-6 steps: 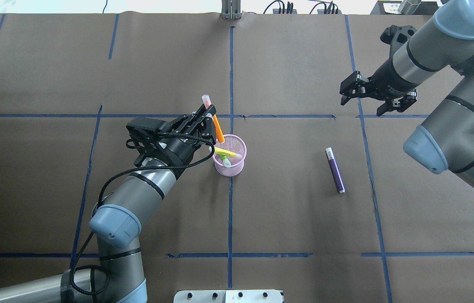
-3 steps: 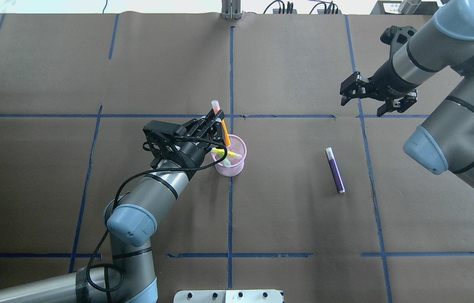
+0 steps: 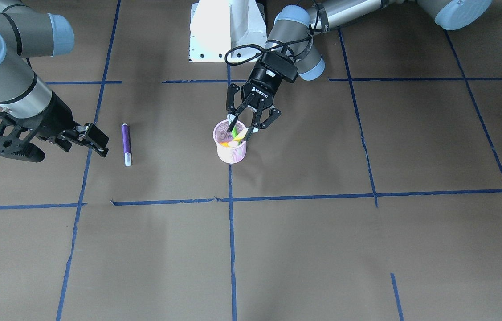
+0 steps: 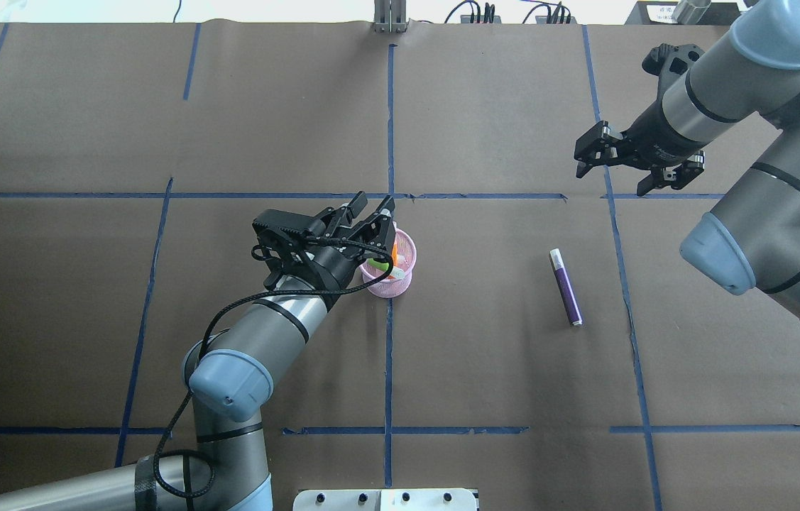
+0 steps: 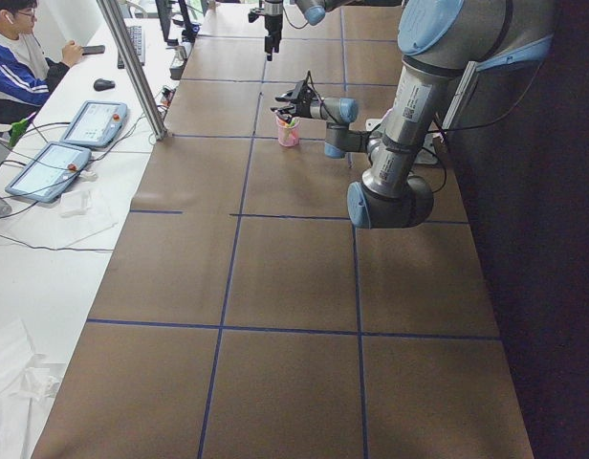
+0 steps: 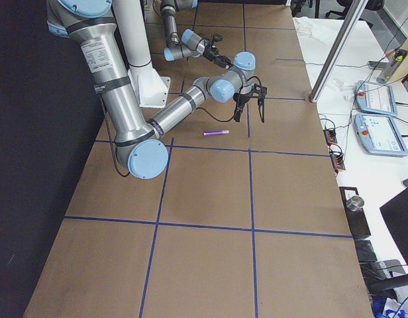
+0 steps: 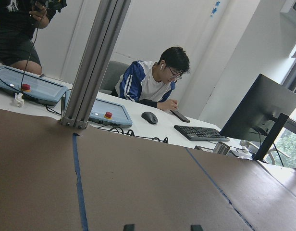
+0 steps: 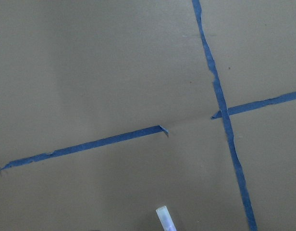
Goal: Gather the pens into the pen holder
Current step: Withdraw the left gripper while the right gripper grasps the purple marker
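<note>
The pink mesh pen holder (image 4: 400, 278) stands near the table's middle and also shows in the front view (image 3: 231, 152). The orange pen (image 4: 394, 250), the yellow pen (image 3: 241, 135) and the green pen (image 3: 235, 129) stand inside it. My left gripper (image 4: 374, 201) is open and empty, right above the cup's rim (image 3: 241, 130). The purple pen (image 4: 566, 287) lies flat on the table to the cup's right, but to its left in the front view (image 3: 126, 144). My right gripper (image 4: 610, 180) is open and empty, raised beyond the purple pen. The pen's pale cap (image 8: 166, 219) shows at the bottom of the right wrist view.
Brown paper with blue tape lines (image 4: 389, 128) covers the table. The white robot base (image 3: 226, 31) stands at the near edge. An operator (image 5: 17, 67) sits at a side desk with tablets, beyond the table's far edge.
My left gripper moved right over the cup and opened. The orange pen left its fingers and now stands in the cup. The right arm and the purple pen have not moved.
</note>
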`<state>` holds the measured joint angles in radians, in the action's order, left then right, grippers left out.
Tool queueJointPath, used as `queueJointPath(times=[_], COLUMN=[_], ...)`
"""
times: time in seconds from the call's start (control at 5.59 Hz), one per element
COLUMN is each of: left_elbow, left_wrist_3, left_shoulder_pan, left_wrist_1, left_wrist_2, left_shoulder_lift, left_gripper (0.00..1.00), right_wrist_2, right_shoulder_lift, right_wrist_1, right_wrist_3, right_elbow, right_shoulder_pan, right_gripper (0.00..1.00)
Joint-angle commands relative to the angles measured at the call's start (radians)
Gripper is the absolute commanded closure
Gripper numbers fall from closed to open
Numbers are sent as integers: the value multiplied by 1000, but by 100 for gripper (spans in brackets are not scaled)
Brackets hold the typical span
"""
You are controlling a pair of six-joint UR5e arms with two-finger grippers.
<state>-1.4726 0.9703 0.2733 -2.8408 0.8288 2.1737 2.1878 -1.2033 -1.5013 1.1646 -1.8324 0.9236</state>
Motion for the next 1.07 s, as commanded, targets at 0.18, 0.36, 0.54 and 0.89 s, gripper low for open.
queueJointPath(times=[0.18, 0.36, 0.54, 0.89], left_elbow=[-139, -258, -294, -329], left_wrist_3=[-5, 1, 28, 136], left_shoulder_pan=[23, 62, 102, 231], left_wrist_1=[77, 236, 297, 381], left_wrist_2=[105, 168, 217, 482], left_shoulder_lift=[2, 1, 1, -91], left_gripper=[1, 0, 0, 0], right_wrist_2=[-92, -91, -100, -202], right_shoulder_lift=[-1, -4, -2, 7], right_wrist_1=[3, 1, 7, 13], right_wrist_3=[3, 15, 18, -2], right_elbow=[-1, 1, 22, 71], right_shoulder_pan=[-72, -103, -136, -239], right_gripper=[0, 0, 0, 0])
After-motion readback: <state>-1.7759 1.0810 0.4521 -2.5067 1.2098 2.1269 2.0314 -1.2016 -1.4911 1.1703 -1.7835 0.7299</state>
